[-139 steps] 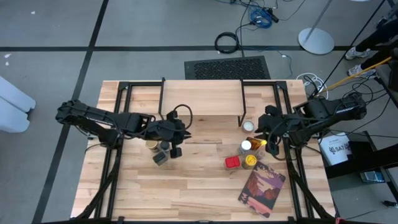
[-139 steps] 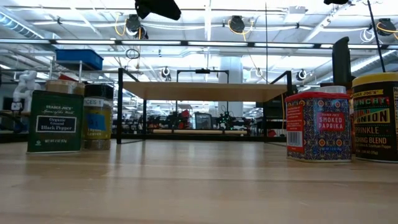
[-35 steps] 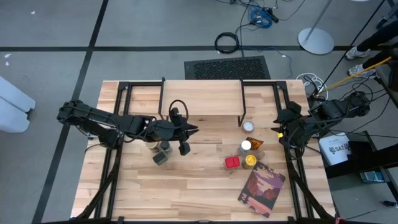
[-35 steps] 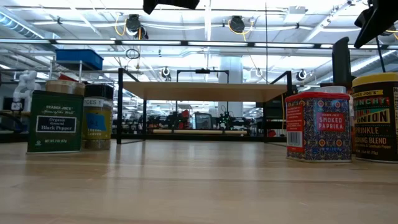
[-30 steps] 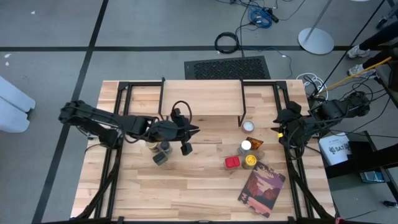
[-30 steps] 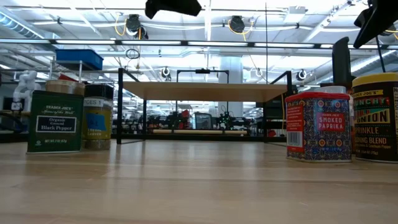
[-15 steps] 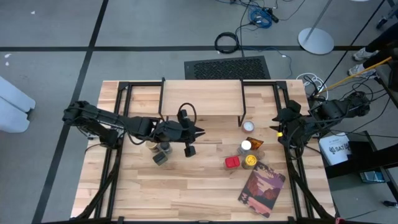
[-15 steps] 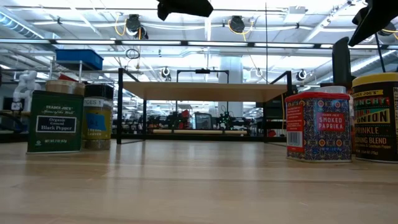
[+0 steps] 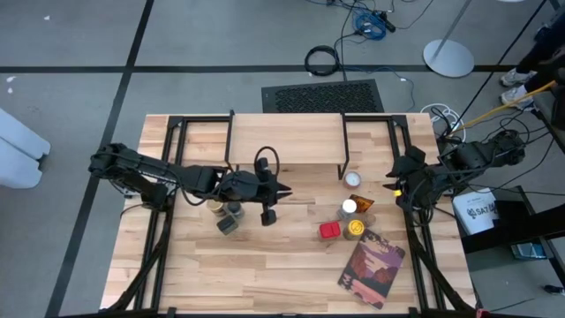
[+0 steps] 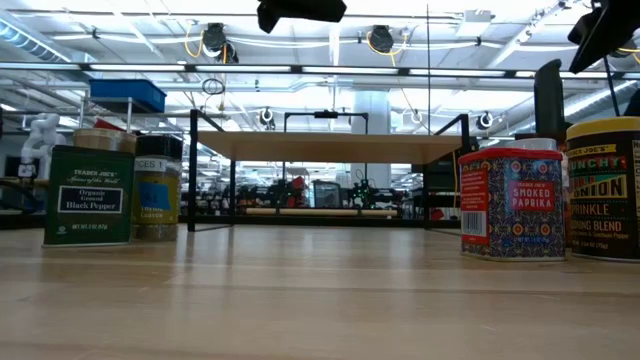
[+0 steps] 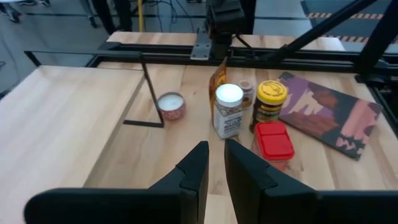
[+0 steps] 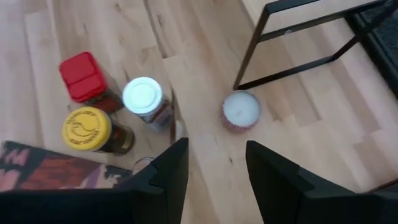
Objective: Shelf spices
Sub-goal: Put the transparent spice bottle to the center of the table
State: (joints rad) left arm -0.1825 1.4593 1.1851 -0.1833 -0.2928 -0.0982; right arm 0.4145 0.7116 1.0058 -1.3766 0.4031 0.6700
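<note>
- Pale wood planks form the tabletop, which carries everything in the scene.
- The shelf, a light plank on thin black legs, stands at the far middle of the tabletop with nothing on its top.
- A reddish-purple book lies flat near the front right corner.
- The left hand hangs above the tabletop's middle, in front of the shelf, its fingers nearly closed with a thin gap and grasping nothing.
- The right hand waits over the right edge, its fingers parted and empty.
- Right-hand spices cluster beside the book: a red-topped paprika tin, a yellow-topped jar, a white-topped jar and a small white-topped tin by the shelf's right leg.
- Left-hand spices stand under the left arm: a green black-pepper tin and a jar just beside it.
</note>
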